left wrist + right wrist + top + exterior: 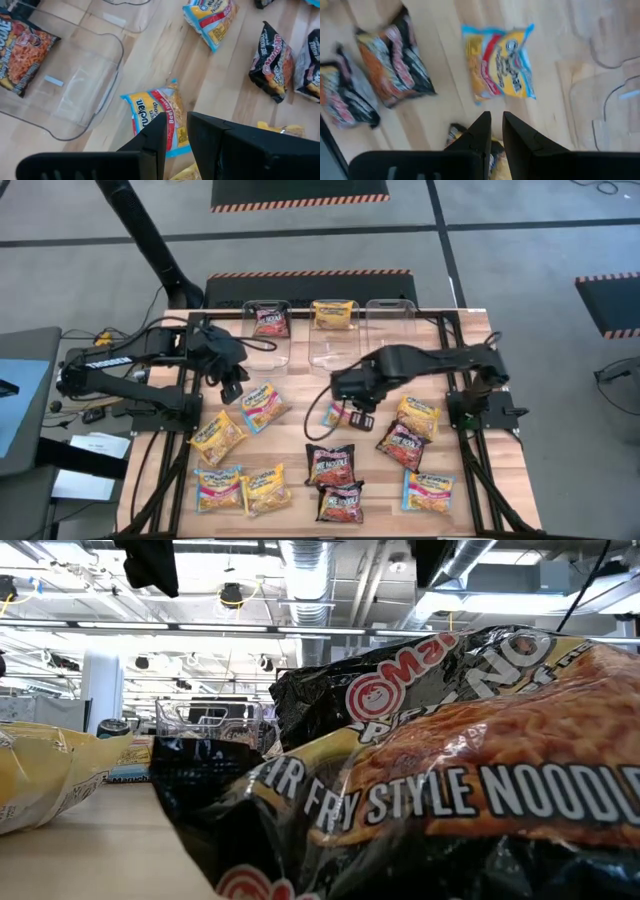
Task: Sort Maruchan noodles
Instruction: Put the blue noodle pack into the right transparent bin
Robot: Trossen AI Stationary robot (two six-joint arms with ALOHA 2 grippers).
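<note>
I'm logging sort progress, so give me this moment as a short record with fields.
tubs: three clear tubs along the far edge
left tub: one dark red-black packet
middle tub: one yellow-orange packet
right tub: no packet
left gripper: part open, above blue-yellow packet
right gripper: part open, above another blue-yellow packet

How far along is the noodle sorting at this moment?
Early. Done: one dark red-black packet lies in the left clear tub and one yellow-orange packet in the middle tub; the right tub holds nothing. In hand: nothing. The left gripper hovers above a blue-yellow packet, and the right gripper above another, neither carrying anything. Left: about eleven packets lie loose on the table.
</note>
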